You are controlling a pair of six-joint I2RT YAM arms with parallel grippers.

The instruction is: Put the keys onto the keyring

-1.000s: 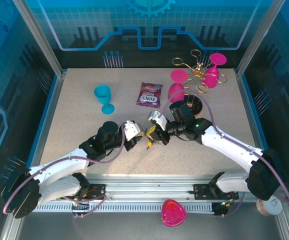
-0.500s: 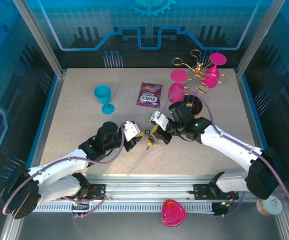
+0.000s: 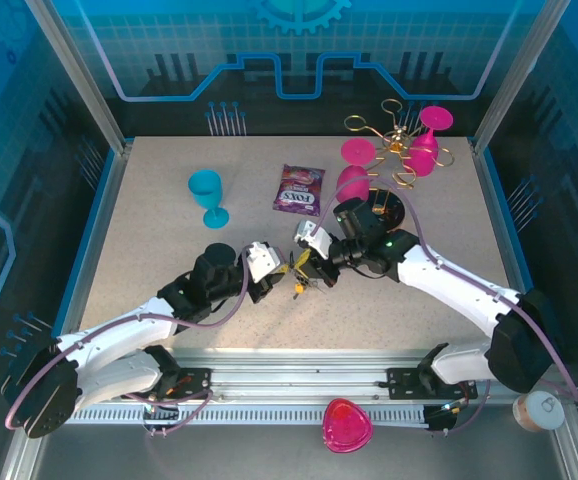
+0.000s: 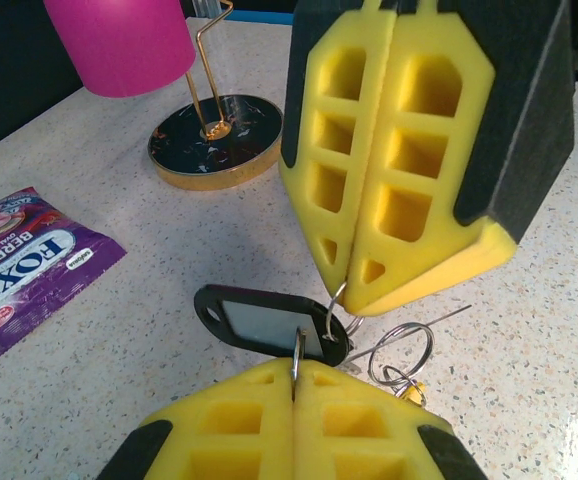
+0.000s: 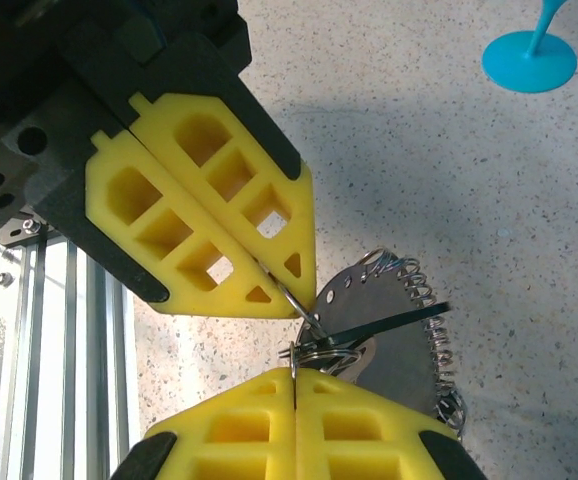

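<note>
1. The left gripper [image 4: 294, 375], with yellow foam pads, is pinched fully closed on a small wire ring [image 4: 297, 350]. That ring runs through a black plastic key tag with a label window.
2. The right gripper [image 5: 294, 378] faces it tip to tip and is likewise closed. It nips a thin wire loop that I take to be part of the large dark-grey wire keyring [image 5: 431, 320] with its silvery coiled stretch. Which strand belongs to which is hard to tell.
3. Keys and keyring sit as one small bundle between the two grippers, well above the speckled beige worktop [image 3: 149, 260]. The bundle is midway between the left and right edges, nearer the near edge than the far one.
4. An orange-yellow tab [image 4: 414, 392] shows low in the bundle, beside loose wire rings.
5. Judged from this, threading is under way but not finished. The parts are gathered and gripped, yet no view shows a key clearly seated on the loop. Sliding each key on and letting go appear to remain.
</note>
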